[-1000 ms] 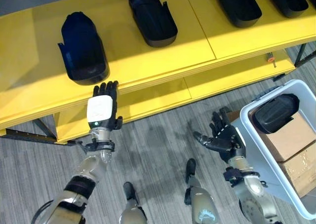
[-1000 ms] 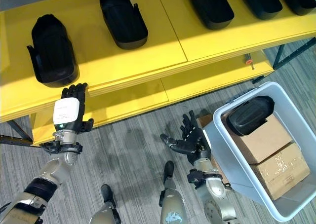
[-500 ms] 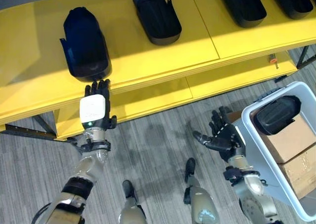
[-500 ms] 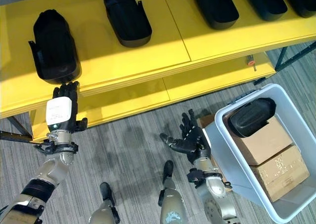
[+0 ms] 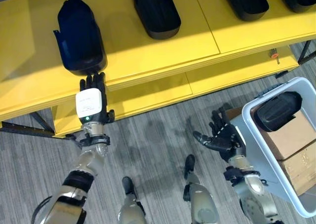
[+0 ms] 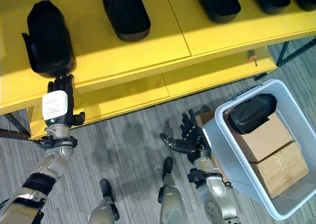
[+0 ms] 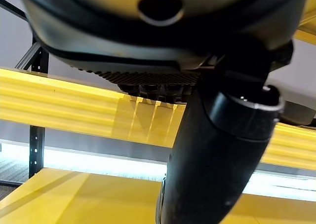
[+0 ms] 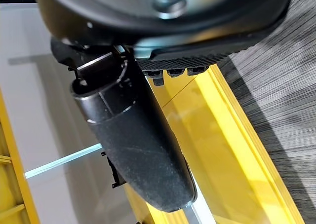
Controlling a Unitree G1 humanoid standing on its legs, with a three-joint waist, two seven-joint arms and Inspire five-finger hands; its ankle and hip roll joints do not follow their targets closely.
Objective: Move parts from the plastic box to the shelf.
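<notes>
The left hand [image 5: 90, 101] is open at the front edge of the yellow shelf [image 5: 148, 56], fingertips just below a black part [image 5: 79, 36], and the right hand [image 5: 220, 137] is open beside the plastic box [image 5: 256, 150].

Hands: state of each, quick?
Left hand: open, fingers straight, empty, at the yellow shelf edge.
Right hand: open, fingers spread, empty, beside the plastic box.

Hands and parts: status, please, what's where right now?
Left hand open at shelf edge, below black part. Right hand open, empty, beside box. One part in box. Nothing blocking.
</notes>
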